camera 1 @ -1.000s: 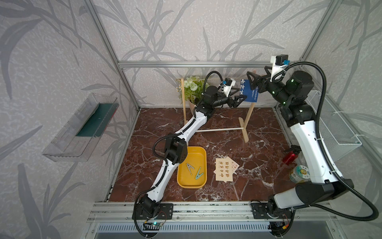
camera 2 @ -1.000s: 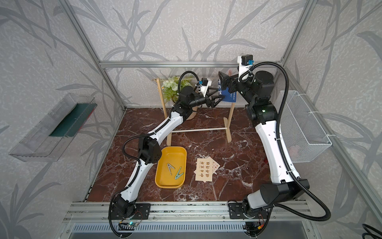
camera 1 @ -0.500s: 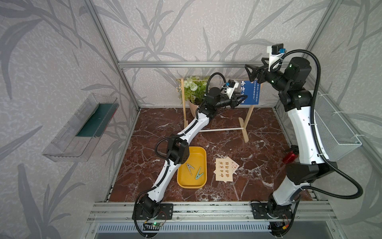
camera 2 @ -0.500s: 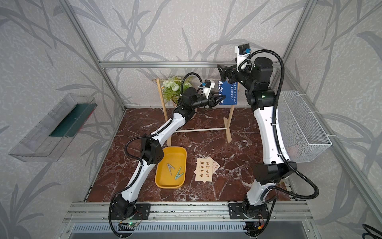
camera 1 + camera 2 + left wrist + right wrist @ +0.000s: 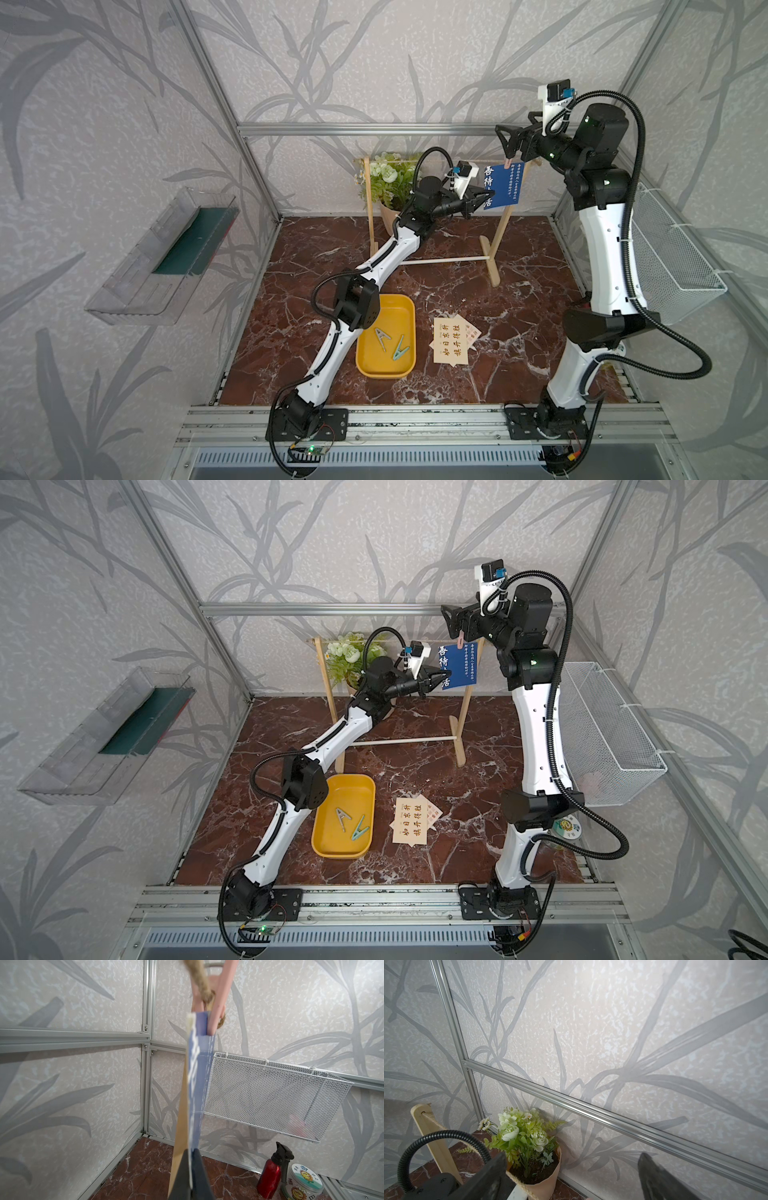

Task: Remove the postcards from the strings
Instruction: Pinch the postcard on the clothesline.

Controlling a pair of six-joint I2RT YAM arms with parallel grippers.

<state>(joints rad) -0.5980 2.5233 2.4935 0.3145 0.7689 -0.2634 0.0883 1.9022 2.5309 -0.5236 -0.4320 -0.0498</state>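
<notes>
A dark blue postcard [image 5: 505, 185] [image 5: 459, 667] hangs from the strings [image 5: 486, 161], a tan twine, by a pink peg [image 5: 508, 162]. My left gripper [image 5: 488, 194] [image 5: 444, 674] is shut on the card's left edge. In the left wrist view the card [image 5: 197, 1084] runs edge-on from the gripper [image 5: 192, 1154] to the peg [image 5: 220, 991] and twine [image 5: 202, 985]. My right gripper [image 5: 505, 139] [image 5: 451, 619] hovers open just above the peg, holding nothing [image 5: 572, 1159]. Two cream postcards [image 5: 451, 340] [image 5: 411, 823] lie stacked on the floor.
A yellow tray [image 5: 386, 311] holding two pegs sits beside the floor cards. A potted plant [image 5: 529, 1147] stands behind the wooden rack [image 5: 492, 257]. A wire basket [image 5: 270, 1095] hangs on the right wall above a red spray bottle [image 5: 270, 1178] and a tin [image 5: 303, 1182].
My left gripper has closed on the blue postcard's left edge. The right arm has moved its gripper to just above the peg, still open.
</notes>
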